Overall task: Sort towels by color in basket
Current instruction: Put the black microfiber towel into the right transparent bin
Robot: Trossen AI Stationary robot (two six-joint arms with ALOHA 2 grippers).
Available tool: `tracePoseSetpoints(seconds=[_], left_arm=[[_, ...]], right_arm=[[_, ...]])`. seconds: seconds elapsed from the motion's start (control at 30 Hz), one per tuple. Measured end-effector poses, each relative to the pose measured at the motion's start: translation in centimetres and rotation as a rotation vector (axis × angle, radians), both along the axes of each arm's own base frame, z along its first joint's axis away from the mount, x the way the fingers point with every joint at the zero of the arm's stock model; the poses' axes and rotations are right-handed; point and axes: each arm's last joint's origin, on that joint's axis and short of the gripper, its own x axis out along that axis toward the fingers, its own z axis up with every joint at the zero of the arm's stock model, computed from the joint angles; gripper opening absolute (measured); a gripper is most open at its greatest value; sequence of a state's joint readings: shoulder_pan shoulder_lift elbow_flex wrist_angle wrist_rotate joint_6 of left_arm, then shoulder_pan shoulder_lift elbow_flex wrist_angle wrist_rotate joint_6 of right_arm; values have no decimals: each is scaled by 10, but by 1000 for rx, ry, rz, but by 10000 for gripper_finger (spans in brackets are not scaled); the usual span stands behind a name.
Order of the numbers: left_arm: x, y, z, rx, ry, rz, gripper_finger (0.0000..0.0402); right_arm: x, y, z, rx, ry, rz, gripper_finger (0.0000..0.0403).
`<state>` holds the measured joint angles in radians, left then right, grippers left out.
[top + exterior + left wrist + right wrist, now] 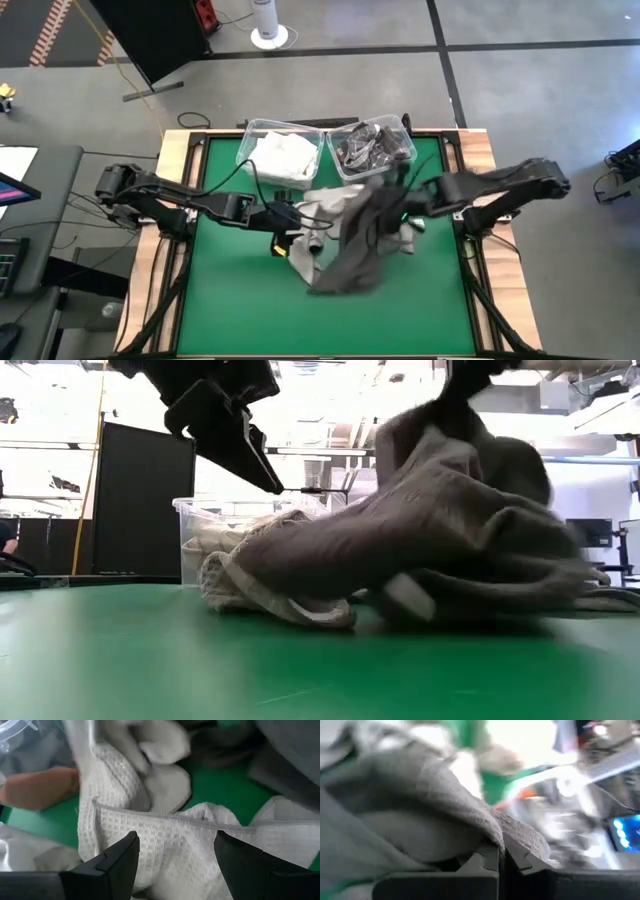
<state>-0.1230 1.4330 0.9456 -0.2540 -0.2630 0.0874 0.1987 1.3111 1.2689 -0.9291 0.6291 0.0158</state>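
A pile of towels [330, 225] lies mid-table on the green mat. My right gripper [501, 854] is shut on a dark grey towel [355, 245] that it has raised above the pile [450, 530]. My left gripper [175, 857] is open and hovers just over a light waffle-weave towel [165, 840] at the pile's left side, with its fingers [262, 465] slanting down above the cloth. An orange-brown patch shows at the right clear bin. White towels lie in the left clear bin [283, 155] and dark ones in the right bin [372, 145]. My right gripper pinches a bunched fold [495, 827] of the dark grey towel between its two shut fingers. The held part is up near the right bin. The rest drapes down slack toward the near side, and its lower end [340, 280] rests on the mat and pile.
The two clear bins stand side by side at the table's far edge. Wooden rails [180, 160] frame the mat. Open green mat [250, 310] lies near and to the left of the pile. Cables run from the arms across the pile.
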Motion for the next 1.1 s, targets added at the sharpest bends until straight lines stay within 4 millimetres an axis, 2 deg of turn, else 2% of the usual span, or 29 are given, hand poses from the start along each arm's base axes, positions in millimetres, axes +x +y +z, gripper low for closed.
tracePoseSetpoints(seconds=[0.17, 0.33, 0.47, 0.6, 0.77, 0.93, 1.1], left_arm=[[-8, 2, -1, 24, -55, 14, 247], [-24, 4, 30, 26, -207, 6, 247], [-41, 6, 60, 43, -353, -5, 247], [-58, 9, 79, 57, -427, 22, 247], [-68, 11, 87, 38, -465, 47, 247], [-67, 11, 81, 11, -443, 64, 247], [-67, 10, 56, -6, -468, 72, 247]], right_arm=[[-23, -29, 61, -43, -197, -115, 19], [-38, -58, 114, -128, -376, -245, 19], [-43, -73, 148, -201, -482, -276, 19], [-45, -75, 173, -207, -566, -211, 19], [-45, -67, 195, -223, -622, -96, 19], [-50, -67, 218, -275, -703, -84, 19], [-55, -64, 228, -245, -726, -34, 19]])
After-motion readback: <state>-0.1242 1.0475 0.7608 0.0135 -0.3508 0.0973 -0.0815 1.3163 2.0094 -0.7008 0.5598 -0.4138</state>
